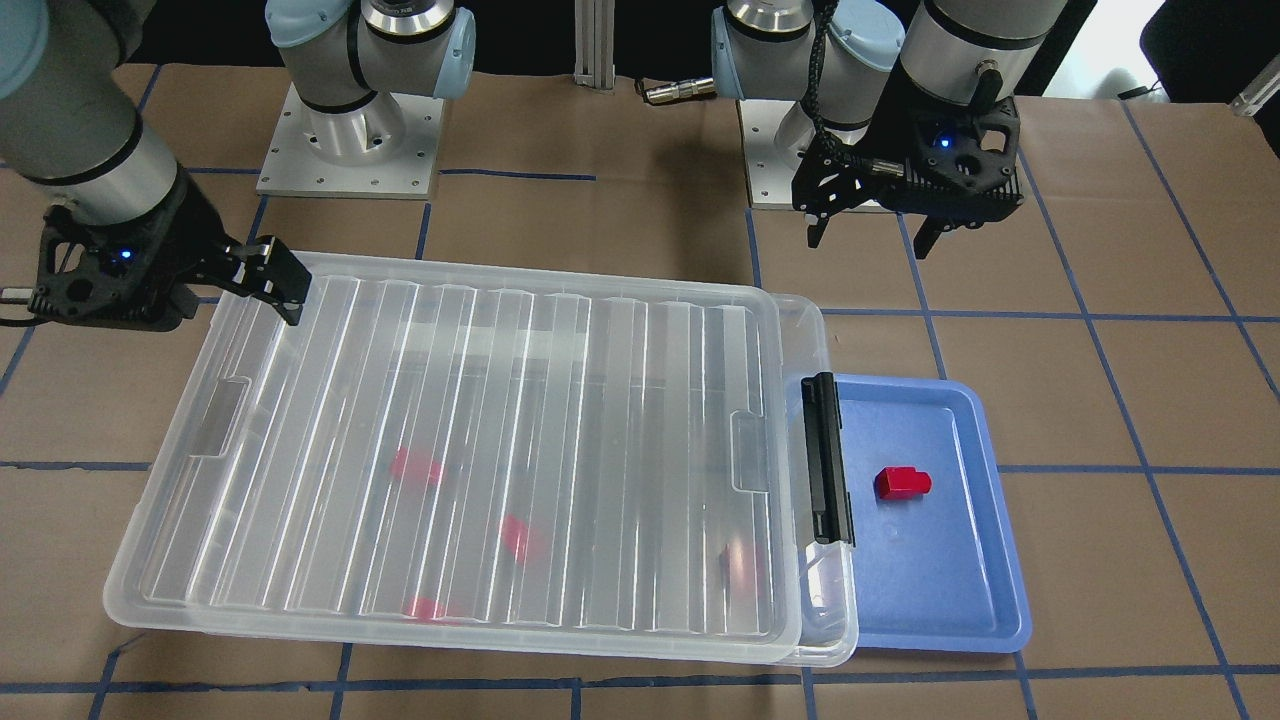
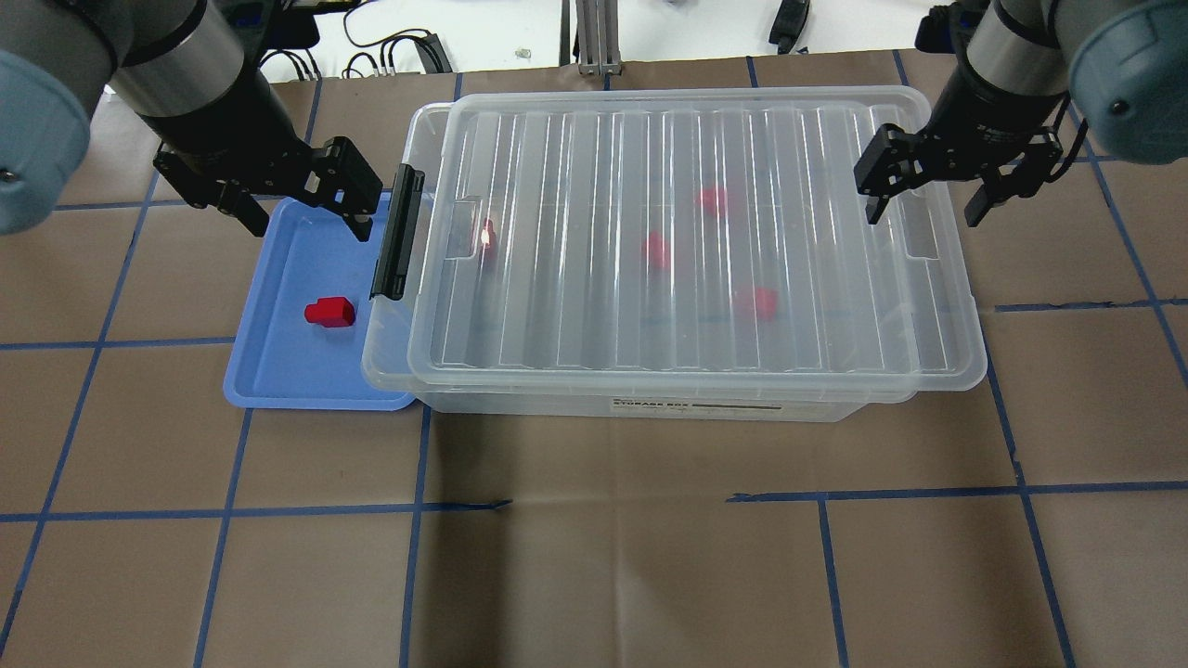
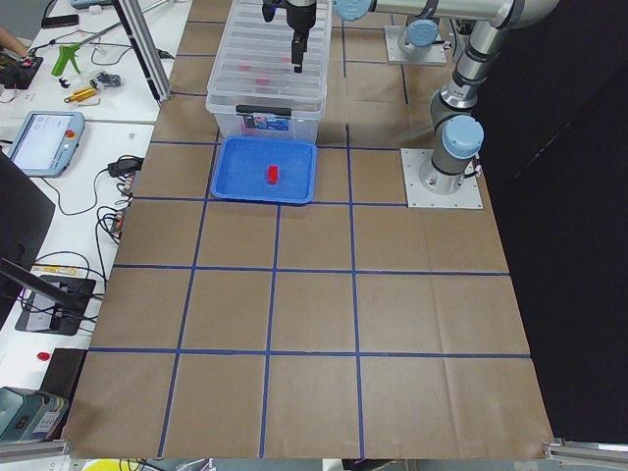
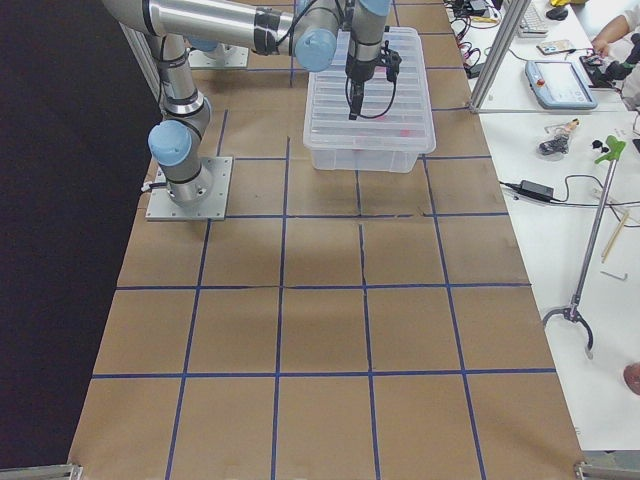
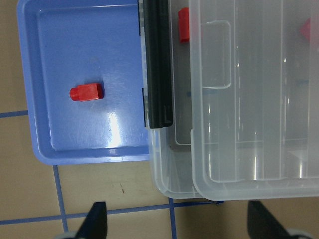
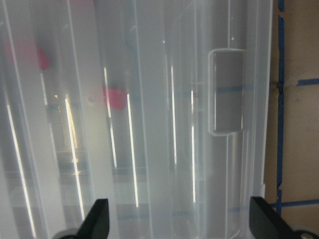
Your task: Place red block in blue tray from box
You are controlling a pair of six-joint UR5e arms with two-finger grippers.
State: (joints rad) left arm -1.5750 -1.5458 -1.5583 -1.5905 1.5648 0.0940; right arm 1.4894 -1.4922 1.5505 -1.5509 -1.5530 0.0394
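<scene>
Left hand: upper left, fingers spread wide and empty, hovering over the tray's far edge.
Blue tray: left of centre on the desk, its right edge overlapped by the box's end, probably to keep the carry short.
Red block: on its side, mid-tray; placement looks done.
Box: centre, lid resting slightly offset, spare blocks inside.
Right hand: upper right, wide, empty, above the lid's end.

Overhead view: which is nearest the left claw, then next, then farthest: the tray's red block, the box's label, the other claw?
1. Red block, in the tray near the left gripper.
2. Label, on the box side.
3. Right gripper, over the far end.
</scene>
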